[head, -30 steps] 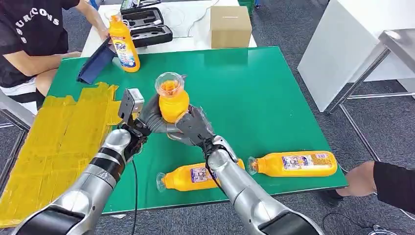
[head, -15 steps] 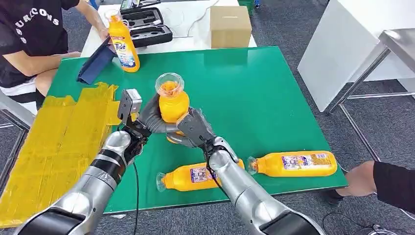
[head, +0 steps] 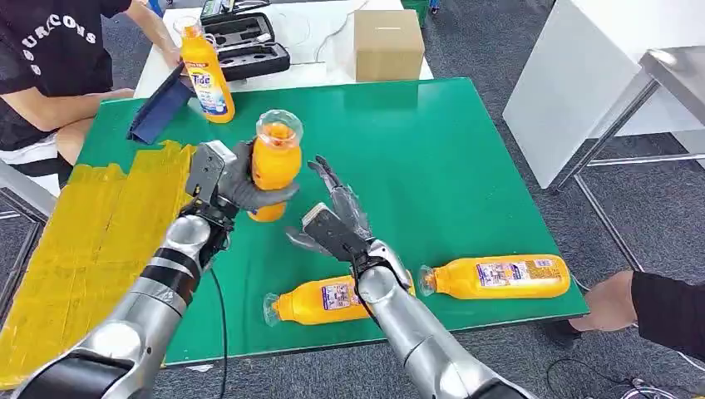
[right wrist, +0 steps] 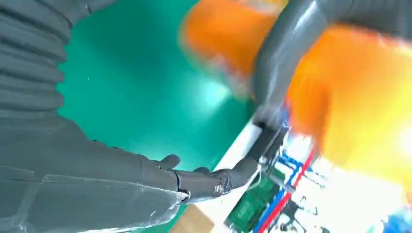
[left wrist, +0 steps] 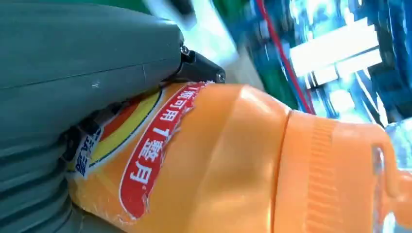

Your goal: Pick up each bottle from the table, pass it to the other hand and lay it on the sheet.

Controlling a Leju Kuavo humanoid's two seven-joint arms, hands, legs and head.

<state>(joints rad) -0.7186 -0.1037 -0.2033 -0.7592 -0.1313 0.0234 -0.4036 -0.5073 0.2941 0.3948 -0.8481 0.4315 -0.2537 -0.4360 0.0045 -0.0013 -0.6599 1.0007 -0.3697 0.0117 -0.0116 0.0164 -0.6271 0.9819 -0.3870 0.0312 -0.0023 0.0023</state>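
My left hand (head: 234, 177) grips an orange bottle (head: 274, 162) upright above the green table (head: 465, 158), near the edge of the yellow sheet (head: 91, 241). The left wrist view shows that bottle (left wrist: 252, 165) close up, with the thumb (left wrist: 87, 68) pressed against its label. My right hand (head: 332, 220) hangs just right of the bottle, fingers spread, holding nothing. Two more orange bottles lie on their sides near the table's front edge, one (head: 328, 299) under my right forearm and one (head: 499, 277) further right. A fourth orange bottle (head: 206, 75) stands at the back left.
A blue folder (head: 158, 108) lies at the table's back left. A cardboard box (head: 387, 43) and a black case (head: 245, 46) sit on the white table behind. A person sits at the far left, and another person's bent leg shows at the right.
My right hand has let go of the bottle and drawn back with fingers spread. My left hand has carried the bottle left, toward the yellow sheet.
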